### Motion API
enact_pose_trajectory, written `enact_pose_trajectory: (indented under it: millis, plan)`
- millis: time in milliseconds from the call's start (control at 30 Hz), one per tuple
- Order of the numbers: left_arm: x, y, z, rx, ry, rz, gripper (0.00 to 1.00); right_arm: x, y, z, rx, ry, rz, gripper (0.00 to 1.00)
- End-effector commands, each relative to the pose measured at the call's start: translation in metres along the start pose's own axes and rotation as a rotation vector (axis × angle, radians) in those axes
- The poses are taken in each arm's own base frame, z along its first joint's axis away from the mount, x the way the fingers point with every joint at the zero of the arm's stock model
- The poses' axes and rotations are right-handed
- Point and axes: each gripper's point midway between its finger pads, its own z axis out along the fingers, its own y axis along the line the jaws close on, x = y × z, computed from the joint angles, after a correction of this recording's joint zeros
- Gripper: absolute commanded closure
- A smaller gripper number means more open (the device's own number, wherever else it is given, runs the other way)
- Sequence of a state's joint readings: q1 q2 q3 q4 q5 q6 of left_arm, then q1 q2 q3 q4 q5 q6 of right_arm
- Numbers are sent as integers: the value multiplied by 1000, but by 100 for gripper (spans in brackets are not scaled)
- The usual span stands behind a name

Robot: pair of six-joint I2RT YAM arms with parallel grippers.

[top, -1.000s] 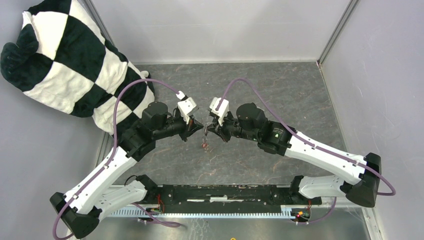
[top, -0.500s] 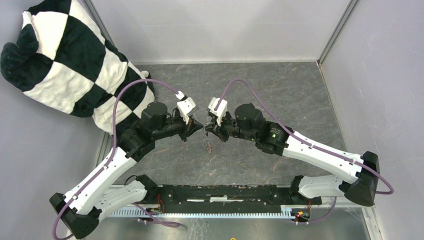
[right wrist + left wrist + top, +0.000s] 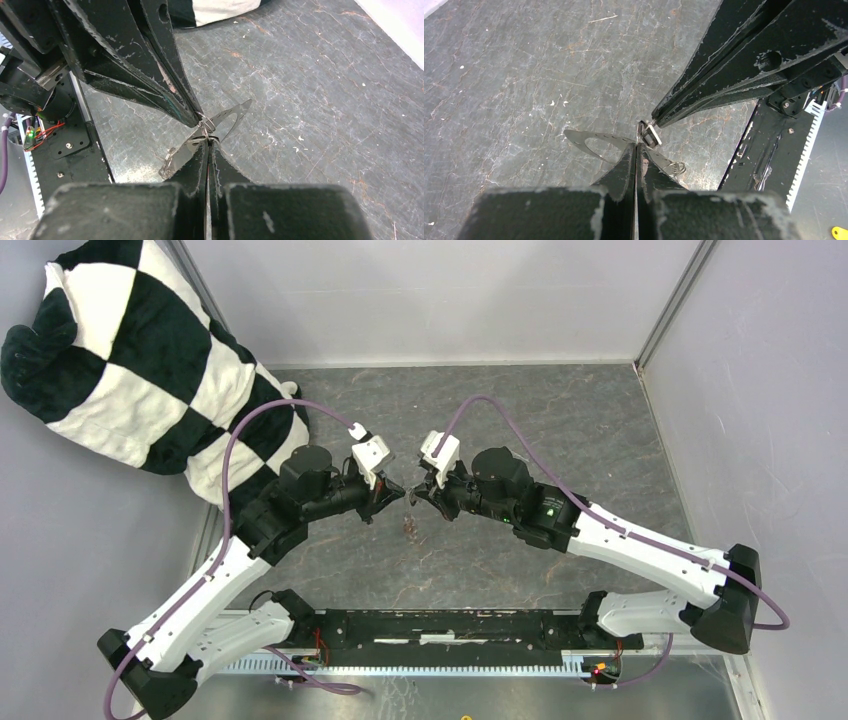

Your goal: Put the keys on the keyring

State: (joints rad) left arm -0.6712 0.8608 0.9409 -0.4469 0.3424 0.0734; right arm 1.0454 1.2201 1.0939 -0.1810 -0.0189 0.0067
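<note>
Left gripper: jaws are pressing fully together, pinching a thin wire coil of the keyring at the very tips.
Right gripper: jaws are likewise clamping flat, nipping a small silvery key by its head.
Meeting point: in the overhead view the two tips are almost touching nose to nose, the left coming in from 9 o'clock and the right from 3 o'clock.
Keyring position: it is sitting just below the tips, hanging free, clear of the table.
Long axis: in the right wrist view it is running from 2 o'clock to 8 o'clock, crossing under both sets of fingers.
Key relation: the key is lying right against the coil, so the threading is probably turning on a tiny slide along the wire. Neither arm is nearer.
Red tag: it is showing as a speck at 6 o'clock of the tips.
Materials: the piece below the tips is thin, flat, shiny metal with a bumpy edge. The fingers are scuffed matte black and the tabletop is veined grey stone-look.
</note>
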Motion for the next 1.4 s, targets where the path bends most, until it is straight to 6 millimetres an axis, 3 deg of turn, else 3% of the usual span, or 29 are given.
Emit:
enact_pose_trajectory:
  millis: [0,800,1367]
  plan:
    - [-11,-4,-2,27,-50,66,98,-20,-5,-5,26,-74,12,100]
    - [-9,-3,-1,16,-44,64,98,-13,11,8,-52,-79,48,100]
    - [-14,-7,-8,37,-64,131,98,0,-10,2,77,-60,110,100]
